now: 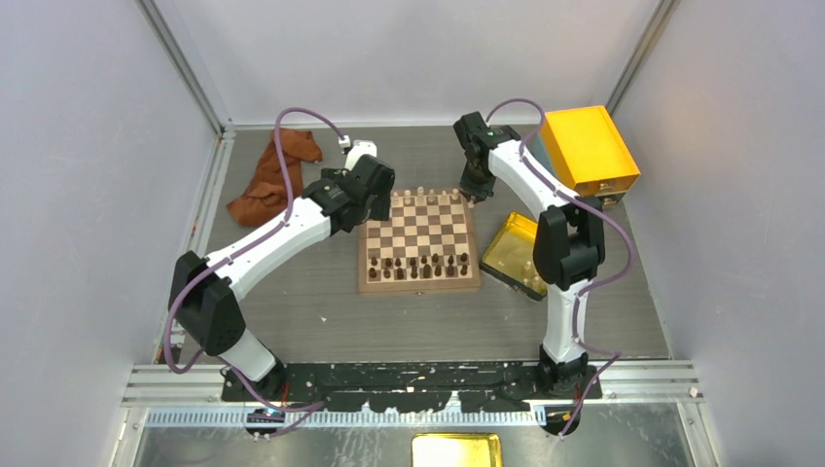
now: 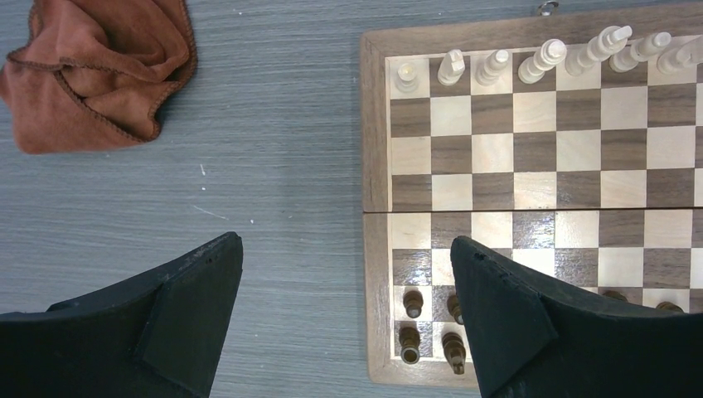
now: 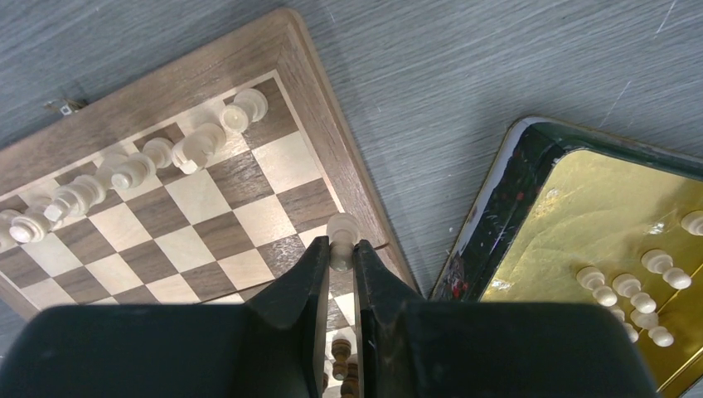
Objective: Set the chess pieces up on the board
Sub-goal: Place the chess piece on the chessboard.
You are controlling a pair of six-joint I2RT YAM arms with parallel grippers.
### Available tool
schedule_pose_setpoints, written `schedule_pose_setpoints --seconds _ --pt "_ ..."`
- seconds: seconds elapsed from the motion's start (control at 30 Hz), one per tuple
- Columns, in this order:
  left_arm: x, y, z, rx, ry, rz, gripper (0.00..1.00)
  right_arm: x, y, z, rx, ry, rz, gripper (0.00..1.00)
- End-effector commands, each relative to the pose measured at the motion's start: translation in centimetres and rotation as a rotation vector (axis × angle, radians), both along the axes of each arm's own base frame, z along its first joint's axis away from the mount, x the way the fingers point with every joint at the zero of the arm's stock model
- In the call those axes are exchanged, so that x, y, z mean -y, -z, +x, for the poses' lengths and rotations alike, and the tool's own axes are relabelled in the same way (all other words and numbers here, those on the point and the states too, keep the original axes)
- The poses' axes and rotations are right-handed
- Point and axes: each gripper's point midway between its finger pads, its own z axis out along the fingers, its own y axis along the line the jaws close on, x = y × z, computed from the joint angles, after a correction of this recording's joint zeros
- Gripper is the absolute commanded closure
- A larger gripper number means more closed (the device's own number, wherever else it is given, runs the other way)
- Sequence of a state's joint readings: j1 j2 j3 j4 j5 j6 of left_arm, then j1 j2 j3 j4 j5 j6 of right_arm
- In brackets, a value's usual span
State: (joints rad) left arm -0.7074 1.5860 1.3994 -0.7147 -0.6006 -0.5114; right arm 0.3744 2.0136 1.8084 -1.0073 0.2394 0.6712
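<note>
The board [image 1: 418, 233] lies mid-table. Several cream chess pieces [image 1: 428, 196] line its far row, seen also in the left wrist view [image 2: 497, 65] and the right wrist view [image 3: 133, 170]. My right gripper [image 3: 338, 253] is shut on one cream pawn [image 3: 341, 232], held over the board's right edge; from above it hangs at the far right corner [image 1: 477, 190]. More cream pawns [image 3: 630, 290] lie in the golden tray [image 3: 489, 215]. My left gripper [image 2: 345, 245] is open and empty, straddling the board's left border [image 2: 375, 274], at the far left corner in the top view [image 1: 375, 199].
Dark brown chessmen [image 1: 418, 265] fill the board's near rows, some below my left fingers [image 2: 412, 303]. The tray [image 1: 516, 255] sits right of the board, an orange-yellow box [image 1: 587, 148] behind it. A brown cloth [image 1: 277, 175] [image 2: 99, 66] lies at the far left.
</note>
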Motion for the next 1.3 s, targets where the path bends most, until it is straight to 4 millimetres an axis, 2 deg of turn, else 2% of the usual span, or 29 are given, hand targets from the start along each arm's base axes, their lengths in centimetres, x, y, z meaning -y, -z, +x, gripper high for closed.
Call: schedule_pose_setpoints --seconds 0.0,0.5,1.27 --pt "0.2 -1.8 0.1 0.056 0.004 -0.037 0.03 -1.0 -0.5 0.2 -0.001 -0.029 0.023 0.99" --pt "0.1 -1.7 0.1 0.056 0.002 -0.033 0.03 -2.6 2.0 1.2 -0.021 -0.052 0.03 0.99" --pt "-0.1 -1.6 -0.1 0.054 0.004 -0.03 0.03 -4.3 3.1 2.8 -0.007 -0.072 0.035 0.99"
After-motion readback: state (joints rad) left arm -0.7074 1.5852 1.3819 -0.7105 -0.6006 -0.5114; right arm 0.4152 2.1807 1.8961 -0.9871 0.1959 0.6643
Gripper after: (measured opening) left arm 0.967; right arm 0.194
